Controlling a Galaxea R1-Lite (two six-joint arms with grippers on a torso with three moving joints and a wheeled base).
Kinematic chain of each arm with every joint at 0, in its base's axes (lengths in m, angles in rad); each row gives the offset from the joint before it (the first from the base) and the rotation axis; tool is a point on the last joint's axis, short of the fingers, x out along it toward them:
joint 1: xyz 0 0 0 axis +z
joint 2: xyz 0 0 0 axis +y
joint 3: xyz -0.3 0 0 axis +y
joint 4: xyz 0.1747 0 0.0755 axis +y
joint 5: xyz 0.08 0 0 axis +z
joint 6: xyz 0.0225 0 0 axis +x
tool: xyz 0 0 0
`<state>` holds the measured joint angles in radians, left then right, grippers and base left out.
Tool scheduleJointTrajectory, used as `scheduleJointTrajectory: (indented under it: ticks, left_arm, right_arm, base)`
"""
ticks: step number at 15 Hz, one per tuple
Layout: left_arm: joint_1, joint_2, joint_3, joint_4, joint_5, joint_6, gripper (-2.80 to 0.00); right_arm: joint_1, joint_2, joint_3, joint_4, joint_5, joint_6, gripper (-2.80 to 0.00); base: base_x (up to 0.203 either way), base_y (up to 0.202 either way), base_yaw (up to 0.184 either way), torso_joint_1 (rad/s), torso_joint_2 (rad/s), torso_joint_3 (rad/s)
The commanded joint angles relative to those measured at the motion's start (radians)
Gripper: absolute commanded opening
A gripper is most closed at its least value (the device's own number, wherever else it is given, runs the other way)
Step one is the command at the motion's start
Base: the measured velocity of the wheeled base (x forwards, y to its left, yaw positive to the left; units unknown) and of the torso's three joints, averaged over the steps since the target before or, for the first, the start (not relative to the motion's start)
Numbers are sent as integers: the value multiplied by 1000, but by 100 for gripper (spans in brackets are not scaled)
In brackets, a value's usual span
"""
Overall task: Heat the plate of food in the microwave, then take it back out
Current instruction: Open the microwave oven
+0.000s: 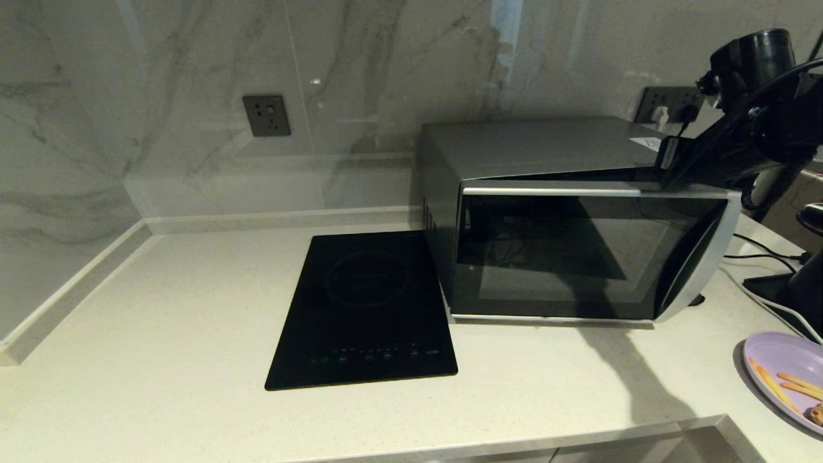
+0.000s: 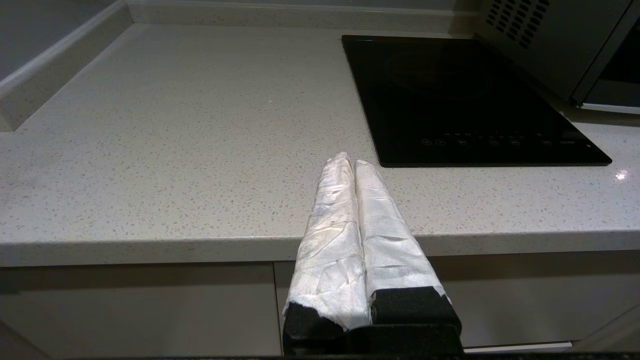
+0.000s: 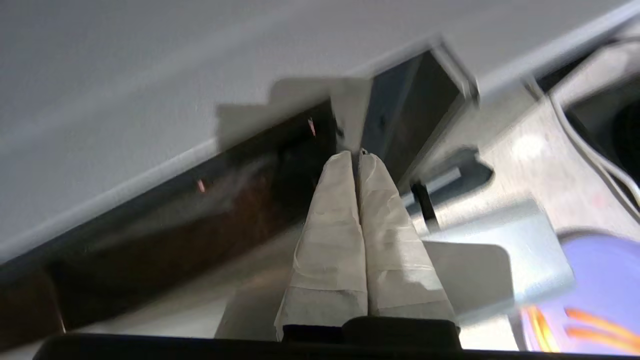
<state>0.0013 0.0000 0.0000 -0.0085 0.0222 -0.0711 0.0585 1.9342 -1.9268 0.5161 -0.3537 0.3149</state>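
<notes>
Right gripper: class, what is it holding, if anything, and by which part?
Nothing. The right gripper has its fingers pressed together, empty, at the microwave door's top edge. The plate of food lies untouched on the counter.

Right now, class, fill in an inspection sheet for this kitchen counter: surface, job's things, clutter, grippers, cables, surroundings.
Surface: pale speckled counter, raised lip along its left and back edges.
Job's things: microwave with its door ajar, swung out from the top right corner; plate with orange sticks and a brown cookie, on the counter at the right edge, outside the oven.
Clutter: black cooktop set flat left of the microwave.
Grippers: right gripper shut, holding nothing, at the door's upper right edge; left gripper shut, empty, parked before the counter's front edge.
Cables: black and white leads right of the microwave; plug in the right outlet.
Surroundings: marble wall, grey outlet.
</notes>
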Motion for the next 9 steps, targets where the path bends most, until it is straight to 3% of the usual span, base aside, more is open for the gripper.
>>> scheduleJointTrajectory:
  ticks: [1,9]
  left_arm:
    - [0,2,0,-1,1,-1,-280]
    - [0,2,0,-1,1,-1,-280]
  right_arm:
    - [3,-59,52,29,-1,1,-280]
    - [38,-218,250,113,2,18,-280]
  base:
    - [0,0,0,0,0,0]
    - [0,0,0,0,0,0]
